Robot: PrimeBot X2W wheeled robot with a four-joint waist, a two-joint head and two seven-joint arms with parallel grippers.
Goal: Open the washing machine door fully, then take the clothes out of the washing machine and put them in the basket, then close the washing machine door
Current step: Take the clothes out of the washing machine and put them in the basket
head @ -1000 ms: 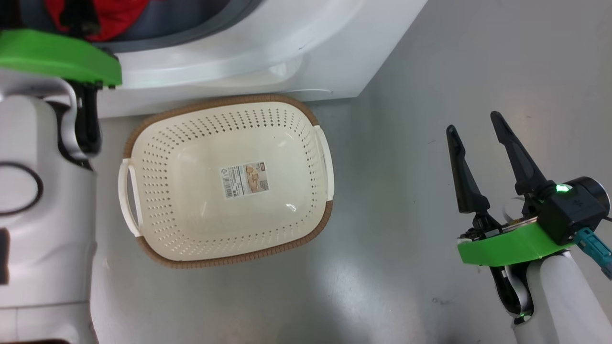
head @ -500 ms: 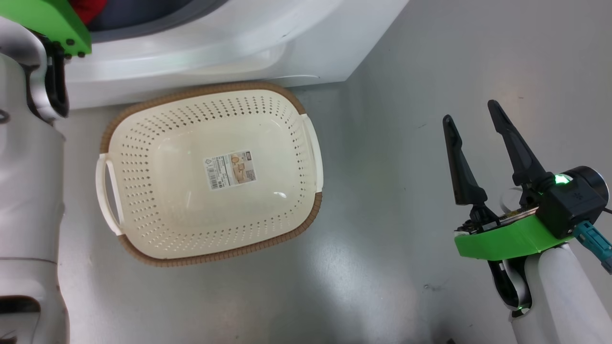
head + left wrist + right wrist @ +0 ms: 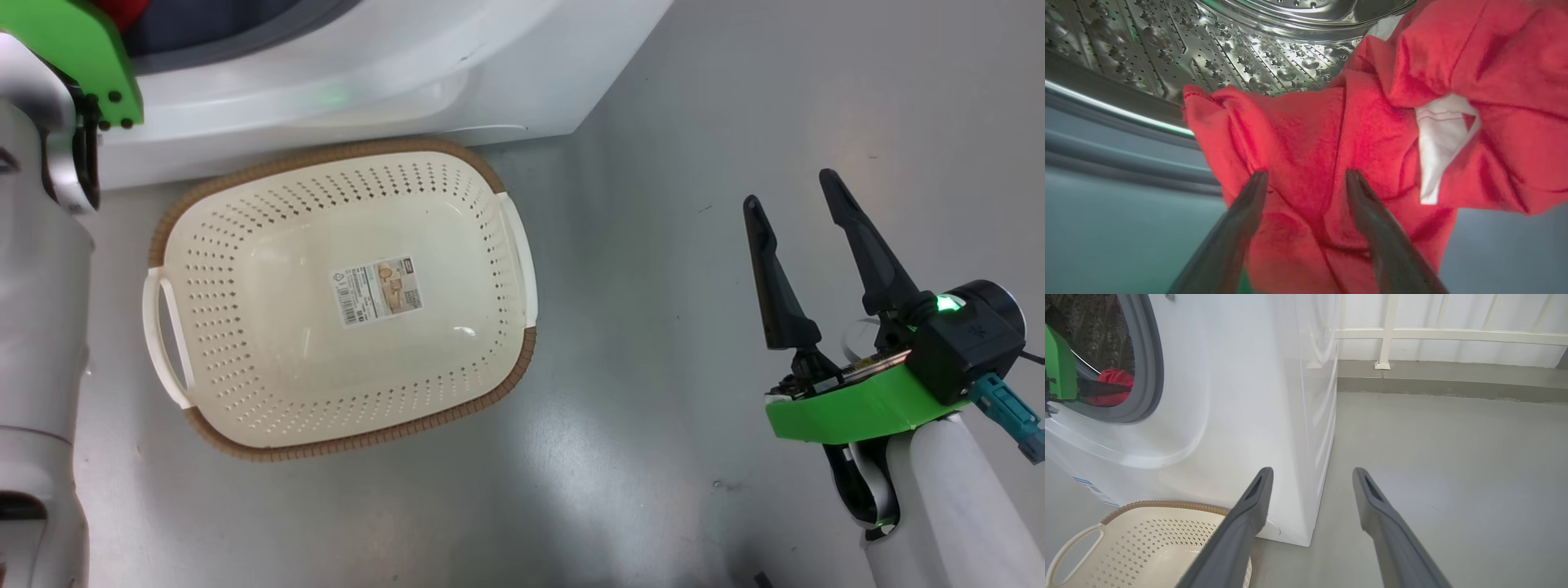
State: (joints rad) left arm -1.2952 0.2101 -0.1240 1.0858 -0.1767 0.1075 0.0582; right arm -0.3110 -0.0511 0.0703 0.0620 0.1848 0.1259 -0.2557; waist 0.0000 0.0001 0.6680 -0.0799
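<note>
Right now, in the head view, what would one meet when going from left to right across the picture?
left arm → basket → grey floor → right pincer, standing open. The washing machine stretches along the top over several of these, so it has no clear place in the order.

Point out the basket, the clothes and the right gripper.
the basket (image 3: 457, 359): head view, on its perforated inner wall.
the clothes (image 3: 1306, 134): left wrist view, on the red fold left of the white label.
the right gripper (image 3: 788, 188): head view, in the gap midway between its open fingertips.
</note>
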